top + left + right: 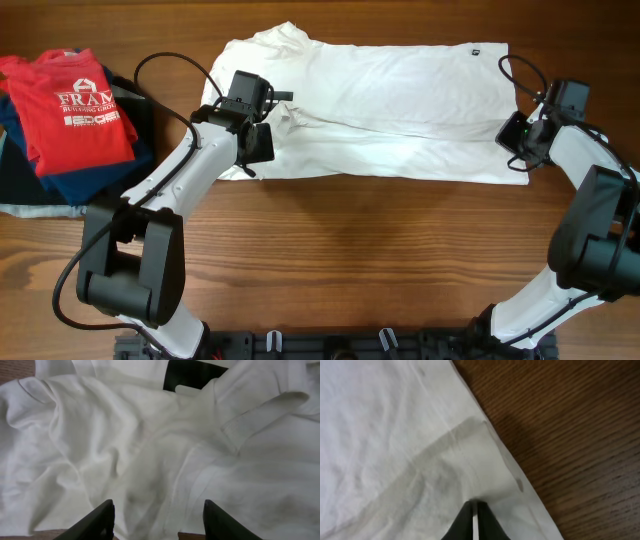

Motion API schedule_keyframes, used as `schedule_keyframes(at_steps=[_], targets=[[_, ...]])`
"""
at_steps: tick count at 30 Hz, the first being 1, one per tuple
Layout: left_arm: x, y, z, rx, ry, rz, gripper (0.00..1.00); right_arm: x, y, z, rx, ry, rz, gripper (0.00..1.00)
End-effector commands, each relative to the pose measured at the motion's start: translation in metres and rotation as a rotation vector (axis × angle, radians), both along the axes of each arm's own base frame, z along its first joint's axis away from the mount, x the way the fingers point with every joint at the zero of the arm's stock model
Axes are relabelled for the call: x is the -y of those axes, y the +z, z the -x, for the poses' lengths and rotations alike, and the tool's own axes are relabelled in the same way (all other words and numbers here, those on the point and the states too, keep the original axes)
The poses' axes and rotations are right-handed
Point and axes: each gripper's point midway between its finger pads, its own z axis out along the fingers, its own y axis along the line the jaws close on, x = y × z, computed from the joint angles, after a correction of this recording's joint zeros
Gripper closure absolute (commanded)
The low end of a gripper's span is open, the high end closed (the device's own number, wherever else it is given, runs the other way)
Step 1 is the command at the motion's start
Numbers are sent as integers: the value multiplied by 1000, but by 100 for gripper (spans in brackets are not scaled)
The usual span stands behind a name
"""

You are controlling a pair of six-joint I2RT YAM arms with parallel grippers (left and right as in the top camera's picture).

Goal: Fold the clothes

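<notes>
STACKED AT THE EDGE: A red shirt (pixel 75 105) with white printed lettering tops a pile of folded garments well off to the left of the left tool (pixel 260 143), at the far left end of the wooden counter (pixel 350 250). A navy garment (pixel 88 182) shows beneath the red shirt's lower edge, and a black garment (pixel 138 105) juts out on the side nearer that tool. A pale layer (pixel 30 210) lies at the bottom of the pile. Brown, grained wood stretches in front of both tools. In the right wrist view it fills the area to the right of the right tool (pixel 475 506).
</notes>
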Motion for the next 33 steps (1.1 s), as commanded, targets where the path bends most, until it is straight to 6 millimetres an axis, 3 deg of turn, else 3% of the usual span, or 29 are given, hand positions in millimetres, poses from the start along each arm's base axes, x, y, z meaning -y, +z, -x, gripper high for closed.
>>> schedule_keyframes(at_steps=[1, 9, 12, 16, 25, 33], targets=[[-4, 3, 1, 11, 17, -5, 43, 2, -8, -1, -1, -30, 2, 96], [-4, 3, 1, 11, 17, -6, 43, 6, -1, -13, 54, -71, -5, 96], [-4, 3, 1, 11, 17, -6, 43, 9, -1, -4, 16, -82, 15, 69], [-4, 3, 1, 11, 17, -5, 43, 17, 9, 0, 22, -102, 27, 66], [-4, 3, 1, 11, 17, -5, 43, 33, 9, 12, -18, -153, 73, 68], [-4, 3, 1, 10, 17, -6, 43, 28, 13, 0, 37, -127, 41, 94]])
